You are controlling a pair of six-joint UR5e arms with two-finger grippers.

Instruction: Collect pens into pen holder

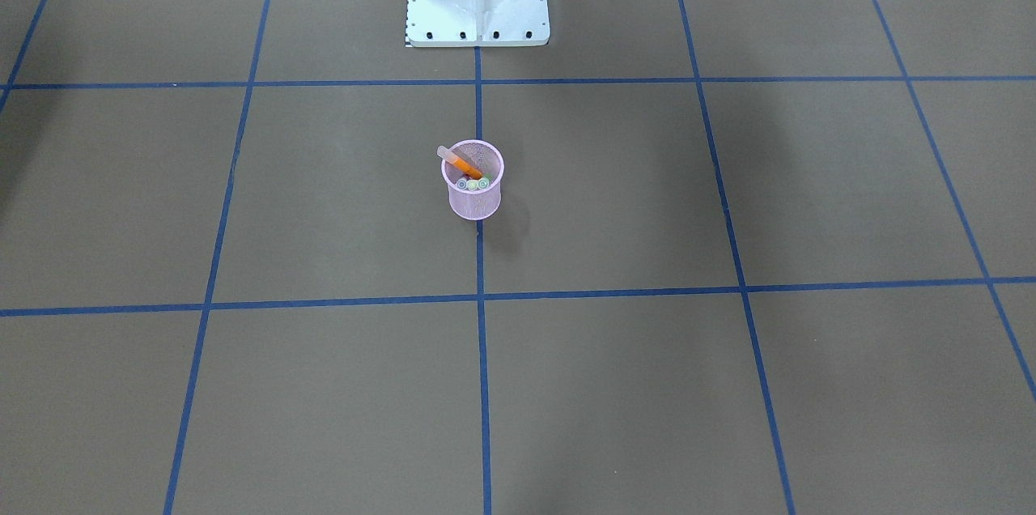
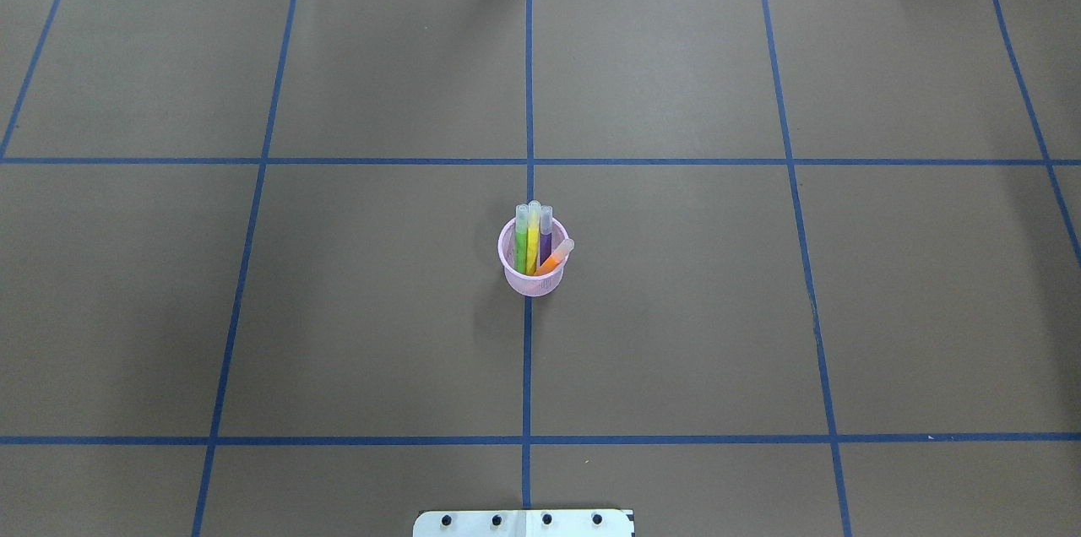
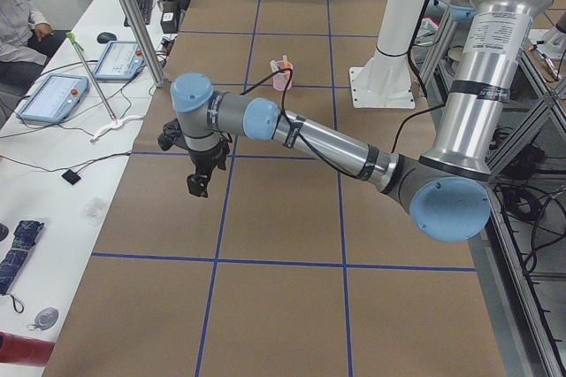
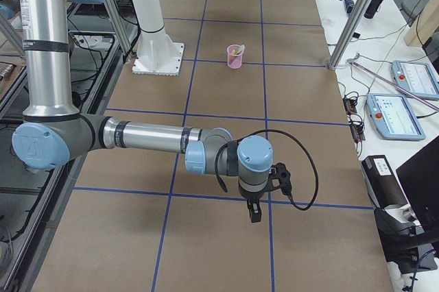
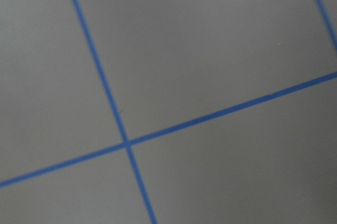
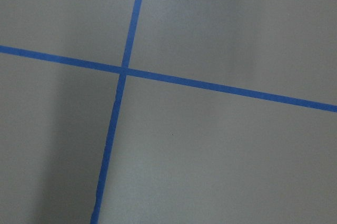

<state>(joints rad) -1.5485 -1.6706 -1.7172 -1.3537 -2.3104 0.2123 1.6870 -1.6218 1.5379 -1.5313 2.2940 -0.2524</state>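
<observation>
The small pink wire-mesh cylindrical pen holder [image 2: 532, 284] stands at frame centre on the brown worktop [image 2: 760, 309], with the slim coloured pens [image 2: 533, 235] inside it. We judge collecting done, so our arms should stay wide of it. We cannot tell whether the left gripper [image 3: 198, 184] or the right gripper [image 4: 254, 213] is open or closed.

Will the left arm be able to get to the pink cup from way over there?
Probably yes: nothing stands between the left tool and the pink cup, though the tool hangs far off.
</observation>
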